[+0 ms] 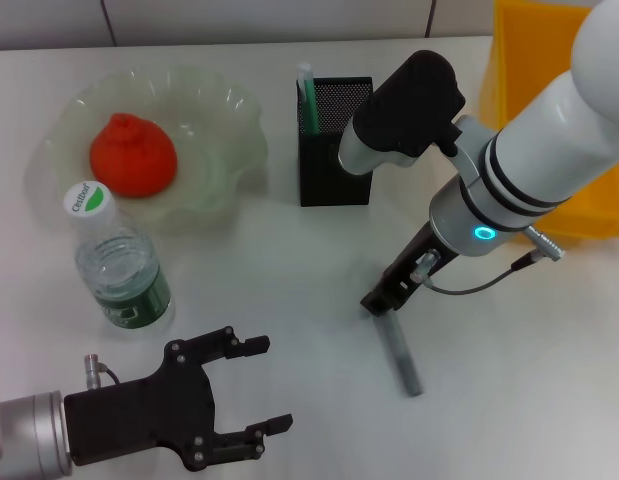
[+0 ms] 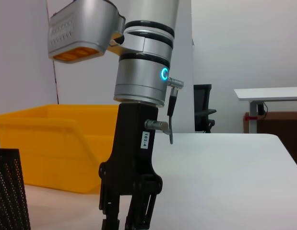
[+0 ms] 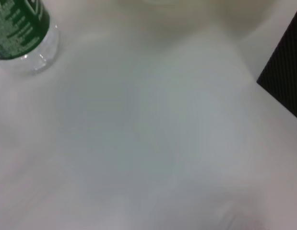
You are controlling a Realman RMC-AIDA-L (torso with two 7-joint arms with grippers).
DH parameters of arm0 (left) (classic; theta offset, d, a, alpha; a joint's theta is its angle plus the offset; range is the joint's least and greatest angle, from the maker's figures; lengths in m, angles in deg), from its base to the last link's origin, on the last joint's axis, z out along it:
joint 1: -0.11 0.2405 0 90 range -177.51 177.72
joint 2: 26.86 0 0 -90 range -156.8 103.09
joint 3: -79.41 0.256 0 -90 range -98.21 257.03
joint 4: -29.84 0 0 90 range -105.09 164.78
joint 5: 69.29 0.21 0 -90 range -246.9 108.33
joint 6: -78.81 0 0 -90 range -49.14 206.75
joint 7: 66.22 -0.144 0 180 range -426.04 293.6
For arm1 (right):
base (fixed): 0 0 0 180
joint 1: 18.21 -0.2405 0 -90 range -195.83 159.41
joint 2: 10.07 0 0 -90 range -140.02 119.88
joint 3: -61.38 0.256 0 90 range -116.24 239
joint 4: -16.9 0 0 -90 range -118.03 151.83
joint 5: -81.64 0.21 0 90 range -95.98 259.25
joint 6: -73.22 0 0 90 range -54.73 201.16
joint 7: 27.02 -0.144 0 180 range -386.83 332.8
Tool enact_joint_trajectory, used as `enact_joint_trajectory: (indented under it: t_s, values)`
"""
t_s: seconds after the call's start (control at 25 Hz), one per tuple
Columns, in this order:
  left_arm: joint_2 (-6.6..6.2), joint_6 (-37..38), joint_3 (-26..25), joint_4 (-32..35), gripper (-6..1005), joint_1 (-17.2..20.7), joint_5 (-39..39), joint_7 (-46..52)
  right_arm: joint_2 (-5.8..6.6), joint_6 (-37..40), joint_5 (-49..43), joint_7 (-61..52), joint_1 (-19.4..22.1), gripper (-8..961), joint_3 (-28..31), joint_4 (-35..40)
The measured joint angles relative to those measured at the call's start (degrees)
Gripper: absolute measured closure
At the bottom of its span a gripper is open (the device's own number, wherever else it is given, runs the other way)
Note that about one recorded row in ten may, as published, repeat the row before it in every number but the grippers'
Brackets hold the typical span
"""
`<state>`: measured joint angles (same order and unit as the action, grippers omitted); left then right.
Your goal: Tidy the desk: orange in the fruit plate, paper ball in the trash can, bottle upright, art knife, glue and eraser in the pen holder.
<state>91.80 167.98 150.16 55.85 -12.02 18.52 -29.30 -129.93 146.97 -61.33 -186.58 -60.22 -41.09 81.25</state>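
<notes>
— White desk (image 1: 289,300), matte and pale; white walls behind, plus a second desk (image 2: 268,93) and a dark office chair (image 2: 204,108) far off in the left wrist view. Anything on the near side?

— Left gripper (image 1: 251,385), low at the near-left edge, fingers spread apart, holding nothing. Just beyond it, bottle (image 1: 117,262) standing upright, white cap on, green label low on its body.

— And farther back?

— Fruit plate (image 1: 224,135) at the far left, orange (image 1: 132,155) resting inside. Pen holder (image 1: 334,150) near the far middle, something green and white poking from one corner. Trash can (image 1: 534,110) at the far right, partly hidden behind the right arm.

— Right gripper?

— Right gripper (image 1: 381,300), pointed down at the desk in front of the pen holder, tips at the far end of a grey art knife (image 1: 403,355) lying flat. Cannot tell whether the fingers are clamped on the knife.

— Paper ball, eraser, glue?

— Cannot tell.
</notes>
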Motion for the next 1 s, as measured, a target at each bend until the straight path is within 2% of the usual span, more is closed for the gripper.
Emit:
enact_joint_trajectory:
  t_s: [0.16,0.64,0.72,0.88,1.0]
  values:
    - [0.04,0.03,0.0,0.0,225,0.06,0.0,0.0,-0.02,0.08,0.03,-0.02,-0.84,578,-0.02,-1.6]
    - [0.08,0.5,0.0,0.28,225,0.02,0.0,0.0,0.2,2.11,-0.27,0.42,-0.96,799,0.04,-0.24]
    - [0.05,0.57,0.0,0.3,225,0.01,0.0,0.0,0.4,2.34,-0.28,0.67,0.7,803,1.24,3.54]
    - [0.03,0.63,0.0,0.23,225,0.0,0.0,0.0,0.32,3.22,0.43,4.22,7.58,809,7.57,16.42]
    - [0.01,0.65,0.0,0.16,225,-0.01,-0.01,0.0,0.16,0.93,7.1,10.79,13.45,811,13.35,25.34]
